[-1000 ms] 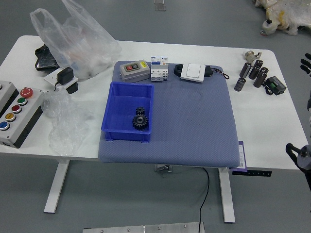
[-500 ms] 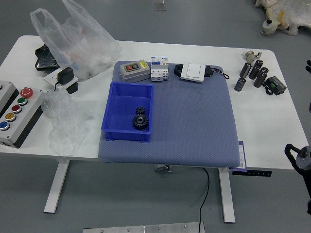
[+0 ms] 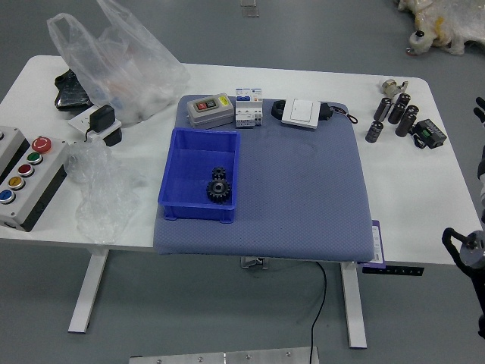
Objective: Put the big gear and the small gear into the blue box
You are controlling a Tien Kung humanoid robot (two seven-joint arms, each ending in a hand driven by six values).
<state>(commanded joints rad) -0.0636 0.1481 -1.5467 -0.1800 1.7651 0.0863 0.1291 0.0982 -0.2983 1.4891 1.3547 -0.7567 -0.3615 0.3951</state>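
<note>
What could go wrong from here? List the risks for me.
The big gear and small gear lie loose in the blue box; tilting it could make them slide. If the right hand sweeps in low over the table, it might knock the dark cylinders.

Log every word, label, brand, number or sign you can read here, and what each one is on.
No text can be read with certainty.
Grey switch box: yellow mark, too small.
White module block: markings too small.
Purple-edged card at the near edge: print too blurred.
Blue box, big gear, small gear: no lettering visible.
</note>
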